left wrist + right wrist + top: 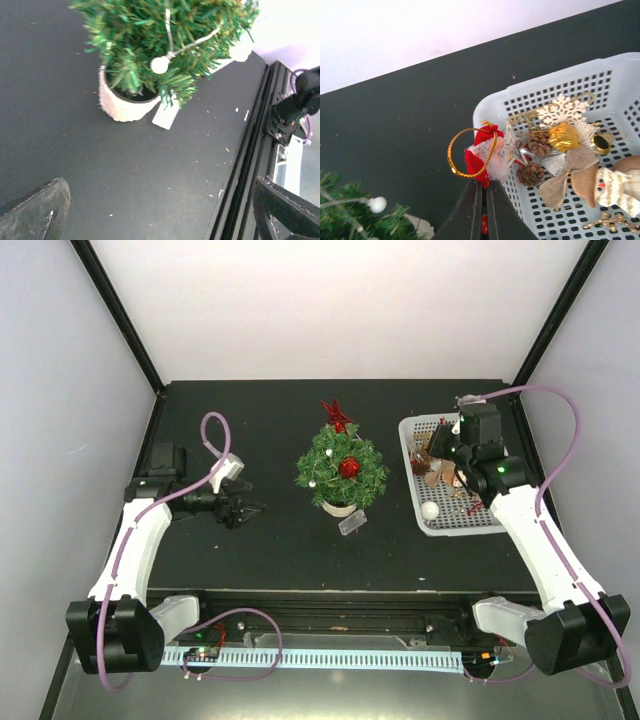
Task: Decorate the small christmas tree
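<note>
Nearest, left gripper [250,510] spread wide, open stretch of table [280,555] toward 3 o'clock. Stands upright mid-table, small christmas tree [340,472], long axis vertical, red star [336,415] topmost. Farther, at 2 o'clock, right gripper [483,185] pinched on Santa ornament [485,150] over basket [560,75] rim.

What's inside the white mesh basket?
The basket holds a snowflake, pine cones, a gold bell, a bow and a snowman; whatever lies beneath that pile is covered. A Santa, gripped, overlaps its rim.
</note>
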